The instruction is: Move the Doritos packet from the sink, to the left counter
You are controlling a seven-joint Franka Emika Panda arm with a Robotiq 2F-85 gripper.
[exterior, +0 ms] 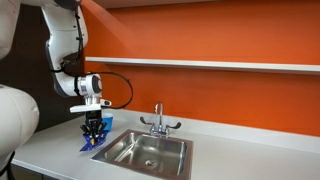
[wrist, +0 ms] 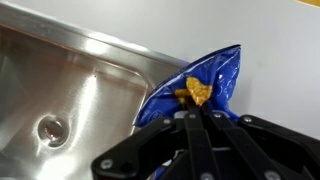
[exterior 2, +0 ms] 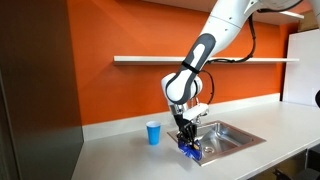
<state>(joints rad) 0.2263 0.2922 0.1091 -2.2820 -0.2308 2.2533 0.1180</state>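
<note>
The Doritos packet [wrist: 200, 85] is a crinkly blue bag with an orange-yellow mark, pinched between my gripper's fingers [wrist: 192, 118], which are shut on it. In both exterior views the packet [exterior: 90, 143] [exterior 2: 188, 148] hangs from the gripper [exterior: 94, 133] [exterior 2: 185, 138] at the sink's edge, low over the light grey left counter [exterior: 60, 150] [exterior 2: 130, 158]. The stainless-steel sink [exterior: 150, 152] [exterior 2: 225, 138] [wrist: 70, 90] lies beside it, with its drain [wrist: 50, 128] showing in the wrist view.
A chrome faucet [exterior: 158, 122] with two handles stands behind the basin. A plain blue cup [exterior 2: 153, 132] stands on the counter near the packet. An orange wall with a white shelf [exterior: 220, 64] runs behind. The counter's front edge [exterior 2: 150, 176] is close.
</note>
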